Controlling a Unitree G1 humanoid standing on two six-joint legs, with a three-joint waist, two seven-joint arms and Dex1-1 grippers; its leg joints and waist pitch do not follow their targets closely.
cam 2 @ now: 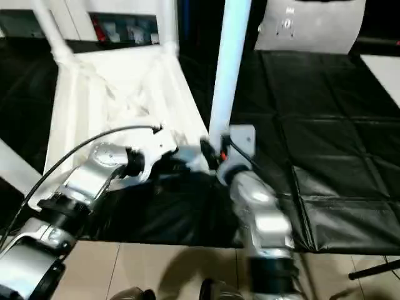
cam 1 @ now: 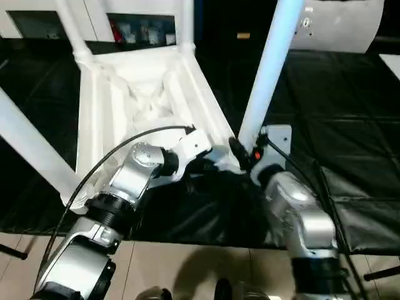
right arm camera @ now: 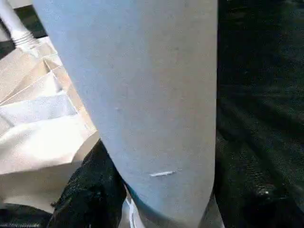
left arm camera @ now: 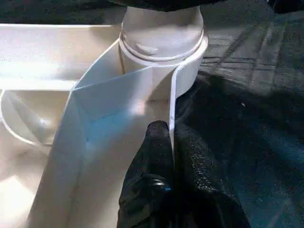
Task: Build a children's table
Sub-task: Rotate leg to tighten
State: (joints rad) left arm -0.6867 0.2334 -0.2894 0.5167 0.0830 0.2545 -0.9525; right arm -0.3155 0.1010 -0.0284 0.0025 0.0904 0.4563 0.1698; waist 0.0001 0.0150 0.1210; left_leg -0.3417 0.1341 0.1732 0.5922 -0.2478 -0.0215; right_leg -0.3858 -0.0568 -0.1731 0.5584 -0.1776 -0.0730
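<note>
The children's table top point(cam 1: 144, 94) lies upside down on the black mat, ribbed underside up. Three white legs stand in its far left point(cam 1: 75, 28), far right point(cam 1: 185, 22) and near left point(cam 1: 31, 150) corner sockets. A fourth leg point(cam 1: 269, 69) rises from the near right corner socket point(left arm camera: 161, 38). My right gripper point(right arm camera: 166, 199) is shut around the base of this leg, one black finger point(right arm camera: 90, 190) on each side. My left gripper point(left arm camera: 172, 137) is shut on the top's thin rim wall point(left arm camera: 172, 95), just beside that socket. Both grippers meet at this corner point(cam 1: 234, 156).
Black padded mats point(cam 1: 350, 144) cover the floor around the table. A white cabinet with glass doors point(cam 1: 140, 28) stands at the back, and a pale board point(cam 1: 340, 25) at the back right. Tan floor point(cam 1: 187, 269) runs along the near edge.
</note>
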